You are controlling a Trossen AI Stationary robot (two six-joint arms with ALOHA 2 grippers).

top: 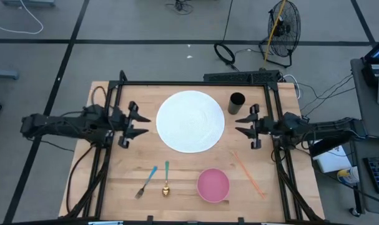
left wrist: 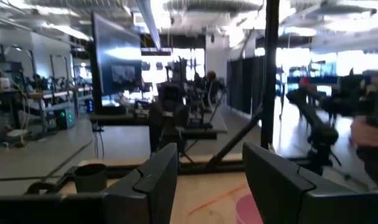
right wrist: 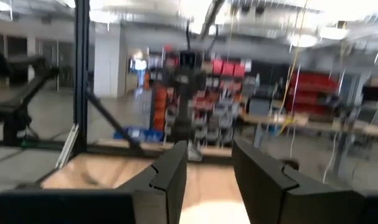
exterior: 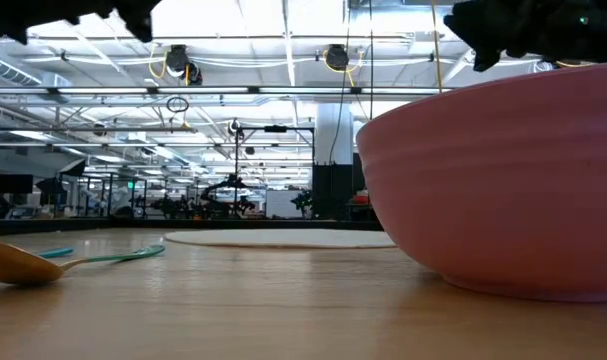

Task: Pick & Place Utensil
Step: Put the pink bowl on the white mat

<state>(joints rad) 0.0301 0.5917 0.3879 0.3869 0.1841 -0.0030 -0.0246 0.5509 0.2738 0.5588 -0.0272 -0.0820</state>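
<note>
The worktop (top: 114, 181) carries a white round plate (top: 190, 121) at its centre, toward the far edge. A black cup (top: 236, 102) stands just beside the plate, toward the far right corner.

Along the near edge lie the utensils. A fork (top: 146, 182) with a blue handle lies left of centre, tines toward the near edge. Just beside it, on its right, lies a spoon (top: 166, 180) with a gold bowl and a teal handle; the two are close but apart. A pink bowl (top: 213, 185) sits right of the spoon, near the near edge. An orange straw-like stick (top: 248, 174) lies diagonally to the right of the bowl.

The left hand (top: 141, 125) hovers at the left side of the plate, fingers spread apart, holding nothing. The right hand (top: 241, 124) hovers at the right side of the plate, below the cup, fingers likewise parted and empty. Neither hand touches a utensil.
</note>
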